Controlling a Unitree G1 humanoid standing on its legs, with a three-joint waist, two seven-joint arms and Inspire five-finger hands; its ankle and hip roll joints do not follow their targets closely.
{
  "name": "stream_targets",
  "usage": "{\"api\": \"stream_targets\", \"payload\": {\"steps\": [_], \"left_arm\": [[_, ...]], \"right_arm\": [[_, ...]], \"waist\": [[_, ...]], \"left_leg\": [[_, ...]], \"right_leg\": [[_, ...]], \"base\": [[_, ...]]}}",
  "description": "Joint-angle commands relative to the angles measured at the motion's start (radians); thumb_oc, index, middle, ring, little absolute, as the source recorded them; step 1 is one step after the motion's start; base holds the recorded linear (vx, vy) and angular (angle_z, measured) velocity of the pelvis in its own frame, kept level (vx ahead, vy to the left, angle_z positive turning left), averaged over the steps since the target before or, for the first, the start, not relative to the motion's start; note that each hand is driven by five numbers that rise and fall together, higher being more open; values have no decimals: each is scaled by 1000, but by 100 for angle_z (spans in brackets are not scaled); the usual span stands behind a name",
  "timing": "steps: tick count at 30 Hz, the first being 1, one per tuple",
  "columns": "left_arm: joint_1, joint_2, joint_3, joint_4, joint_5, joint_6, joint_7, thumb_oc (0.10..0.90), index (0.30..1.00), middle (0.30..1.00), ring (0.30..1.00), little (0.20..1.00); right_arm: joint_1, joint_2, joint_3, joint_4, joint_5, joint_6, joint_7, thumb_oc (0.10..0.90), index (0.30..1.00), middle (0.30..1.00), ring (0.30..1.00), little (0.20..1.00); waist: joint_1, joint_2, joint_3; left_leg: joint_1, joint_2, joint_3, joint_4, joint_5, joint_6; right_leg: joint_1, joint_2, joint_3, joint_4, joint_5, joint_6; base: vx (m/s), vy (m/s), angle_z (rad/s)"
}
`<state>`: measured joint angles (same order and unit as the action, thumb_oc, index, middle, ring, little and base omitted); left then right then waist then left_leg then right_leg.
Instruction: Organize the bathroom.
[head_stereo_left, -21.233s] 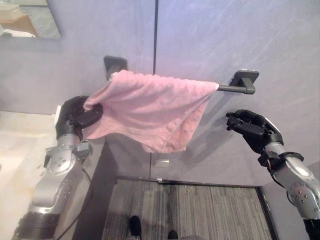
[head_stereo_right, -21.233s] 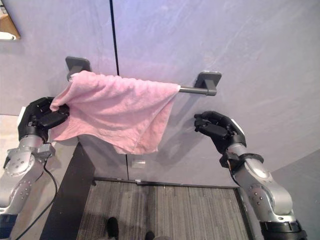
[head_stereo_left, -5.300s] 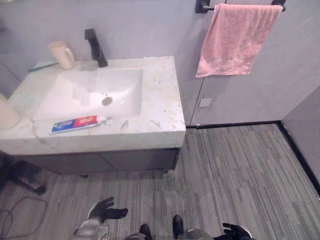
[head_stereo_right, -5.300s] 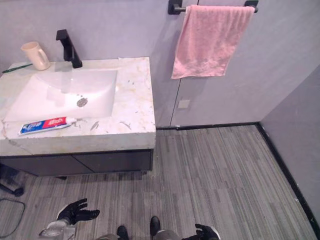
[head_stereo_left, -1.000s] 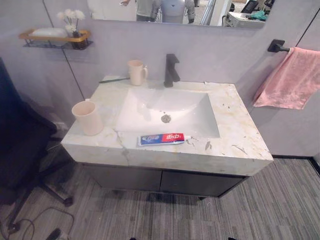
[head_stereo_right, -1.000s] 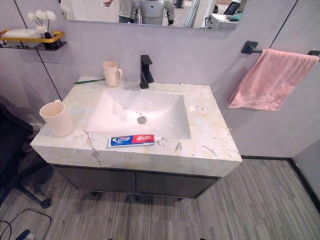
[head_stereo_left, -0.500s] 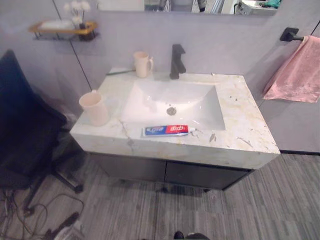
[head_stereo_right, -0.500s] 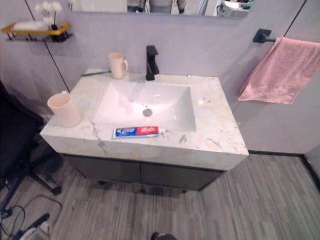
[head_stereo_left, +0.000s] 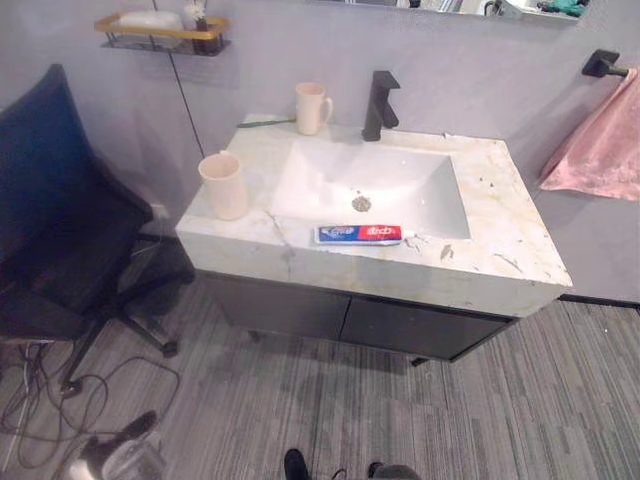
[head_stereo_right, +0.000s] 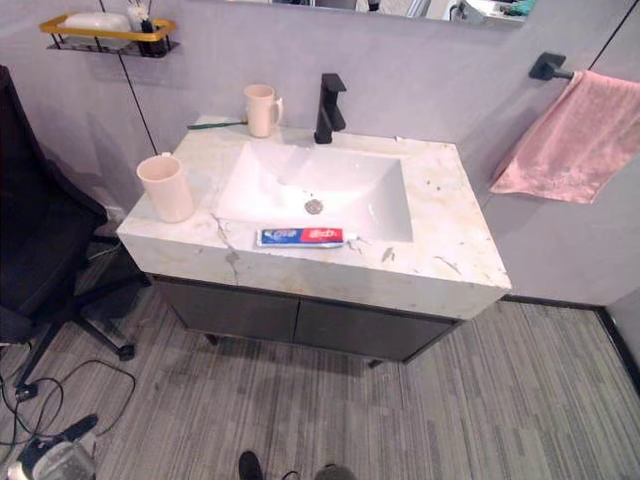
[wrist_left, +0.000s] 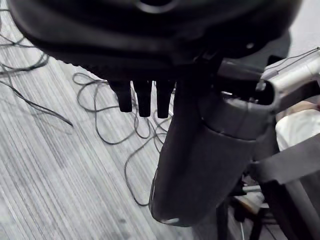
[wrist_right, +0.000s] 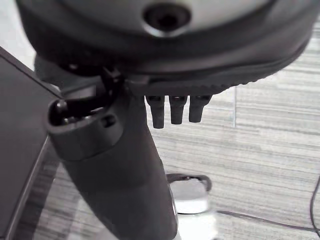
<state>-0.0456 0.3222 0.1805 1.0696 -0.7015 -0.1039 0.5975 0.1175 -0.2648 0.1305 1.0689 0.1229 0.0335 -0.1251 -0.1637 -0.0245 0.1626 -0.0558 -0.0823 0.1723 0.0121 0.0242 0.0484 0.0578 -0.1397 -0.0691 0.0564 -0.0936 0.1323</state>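
Grey walls rise behind a marble worktop with a white sunken basin and a dark cabinet beneath. The floor is grey striped planking. A black office chair stands off the worktop's left edge, and a mirror's lower edge runs above the back edge.

The only print in sight runs along the toothpaste tube, lying on the front of the counter just before the sink basin. It shows as white characters on red and blue bands (too small to make out). No other label, number or sign can be read anywhere.
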Motion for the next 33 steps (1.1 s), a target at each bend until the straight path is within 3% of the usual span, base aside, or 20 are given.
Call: {"api": "stream_targets", "payload": {"steps": [1,5,7,10,13,14,16,17,20,22,23,24,29,33], "left_arm": [[-17,60,17,11,-48,-97,5,800,900,900,900,900],[5,61,62,15,-95,-141,-24,800,900,900,900,900],[18,71,76,-22,-13,-182,-25,800,900,900,900,900],[19,97,75,-84,82,-171,20,800,900,900,900,900],[11,159,83,-216,195,-158,125,800,900,900,900,900],[-4,202,95,-300,248,-125,212,800,900,900,900,900],[-43,318,139,-479,329,-16,494,800,900,900,900,900],[-43,318,139,-480,329,-15,495,800,900,900,900,900],[-95,449,204,-585,445,-18,559,800,900,900,900,900],[-115,509,224,-640,508,-10,552,800,900,900,900,900],[-158,604,240,-771,613,36,481,800,900,900,900,900],[-169,636,241,-810,656,47,428,800,900,900,900,900],[-220,762,203,-958,798,83,213,800,900,900,900,900],[-294,842,154,-1054,841,97,182,800,900,900,900,900]], "right_arm": [[-21,-88,-2,-22,-45,-8,-10,800,900,900,900,900],[-35,-96,0,-22,-50,-9,3,800,900,900,900,900],[-35,-92,4,-35,-69,0,17,800,900,900,900,900],[-30,-88,9,-44,-67,11,23,800,900,900,900,900],[-14,-81,16,-62,-65,34,36,800,900,900,900,900],[-6,-78,21,-61,-43,29,45,800,900,900,900,900],[7,-62,32,-41,-45,19,50,800,900,900,900,900],[7,-62,32,-41,-45,19,49,800,900,900,900,900],[12,-57,35,-6,-33,20,55,800,900,900,900,900],[12,-58,33,6,-32,21,63,800,900,900,900,900],[9,-63,30,25,-33,25,77,800,900,900,900,900],[5,-65,28,28,-34,30,82,800,900,900,900,900],[-11,-74,29,39,-40,48,99,800,900,900,900,900],[-27,-81,29,58,-50,60,116,800,900,900,900,900]], "waist": [[-12,13,-59],[-5,16,-69],[-1,16,-71],[2,18,-72],[6,23,-69],[8,25,-68],[9,27,-73],[8,26,-73],[8,29,-84],[6,29,-88],[5,30,-94],[5,31,-97],[3,34,-104],[0,39,-105]], "left_leg": [[-5,88,-36,65,-55,-48],[30,92,-42,40,-52,-51],[45,92,-46,34,-55,-50],[51,93,-49,29,-54,-49],[58,94,-55,26,-55,-47],[61,94,-59,25,-54,-47],[72,102,-71,17,-50,-50],[72,102,-72,17,-50,-50],[85,114,-78,8,-46,-60],[92,119,-77,5,-47,-64],[106,125,-73,5,-56,-69],[104,127,-71,5,-54,-70],[110,132,-55,9,-63,-73],[111,137,-43,18,-71,-75]], "right_leg": [[-49,59,-14,17,77,11],[-53,71,-25,12,78,6],[-53,77,-25,13,74,4],[-54,79,-23,15,73,6],[-51,80,-20,18,70,7],[-50,80,-19,19,69,7],[-42,79,-20,20,68,9],[-41,79,-21,19,68,9],[-31,80,-27,17,66,9],[-29,81,-32,17,65,9],[-21,80,-37,19,59,11],[-24,80,-38,17,63,11],[-24,78,-35,18,63,16],[-26,77,-29,25,59,20]], "base": [[10,-62,4],[18,-40,-3],[23,-46,-6],[8,-36,-4],[9,-48,3],[22,-90,6],[32,-116,17],[31,-107,26],[23,-104,11],[23,-84,7],[19,-83,14],[19,-79,16],[-2,-20,9],[-2,-2,-1]]}}
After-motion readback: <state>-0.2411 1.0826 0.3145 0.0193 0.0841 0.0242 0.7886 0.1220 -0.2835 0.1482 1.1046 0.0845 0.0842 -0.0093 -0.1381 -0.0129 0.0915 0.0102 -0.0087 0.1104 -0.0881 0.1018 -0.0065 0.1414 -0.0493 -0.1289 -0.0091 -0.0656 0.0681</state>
